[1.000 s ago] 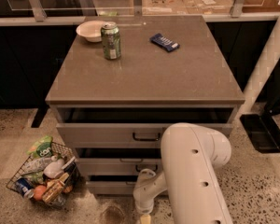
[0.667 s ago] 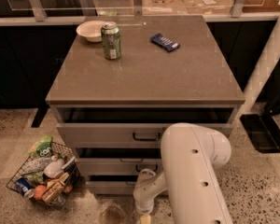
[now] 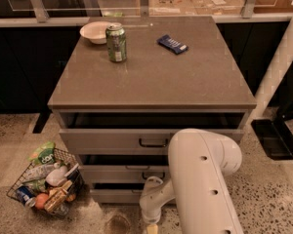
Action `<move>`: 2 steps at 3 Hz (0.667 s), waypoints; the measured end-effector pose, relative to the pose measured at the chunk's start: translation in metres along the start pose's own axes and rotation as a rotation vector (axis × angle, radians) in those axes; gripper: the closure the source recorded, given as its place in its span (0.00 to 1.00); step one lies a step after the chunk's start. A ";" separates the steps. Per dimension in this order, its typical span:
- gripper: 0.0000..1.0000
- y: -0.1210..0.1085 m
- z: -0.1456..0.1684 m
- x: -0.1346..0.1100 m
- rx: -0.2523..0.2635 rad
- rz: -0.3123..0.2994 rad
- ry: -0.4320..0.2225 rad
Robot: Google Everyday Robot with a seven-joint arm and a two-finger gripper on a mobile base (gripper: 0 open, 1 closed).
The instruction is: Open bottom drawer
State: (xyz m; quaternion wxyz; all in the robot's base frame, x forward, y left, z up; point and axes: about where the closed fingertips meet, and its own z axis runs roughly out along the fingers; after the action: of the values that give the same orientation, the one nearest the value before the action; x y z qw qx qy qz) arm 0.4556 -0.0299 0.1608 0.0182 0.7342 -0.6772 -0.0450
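Observation:
The grey cabinet (image 3: 151,77) has three drawer fronts. The bottom drawer (image 3: 115,195) is the lowest and narrowest grey front, just above the floor, and it stands a little out from the cabinet. Its handle is hidden behind my arm. My white arm (image 3: 202,179) reaches down in front of the drawers. My gripper (image 3: 151,226) is at the bottom edge of the camera view, low in front of the bottom drawer and just right of its visible part. The middle drawer (image 3: 117,173) and the top drawer (image 3: 112,141) sit above it.
On the cabinet top stand a green can (image 3: 116,43), a white bowl (image 3: 95,31) and a blue packet (image 3: 172,44). A wire basket (image 3: 46,182) of groceries sits on the floor left of the drawers. A white post (image 3: 278,72) rises at the right.

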 end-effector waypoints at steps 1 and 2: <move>0.00 0.000 0.000 0.000 0.000 0.000 0.000; 0.00 0.000 0.000 0.000 0.000 0.000 0.000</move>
State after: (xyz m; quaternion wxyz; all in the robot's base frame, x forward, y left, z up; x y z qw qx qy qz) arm 0.4556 -0.0299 0.1608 0.0182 0.7342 -0.6772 -0.0450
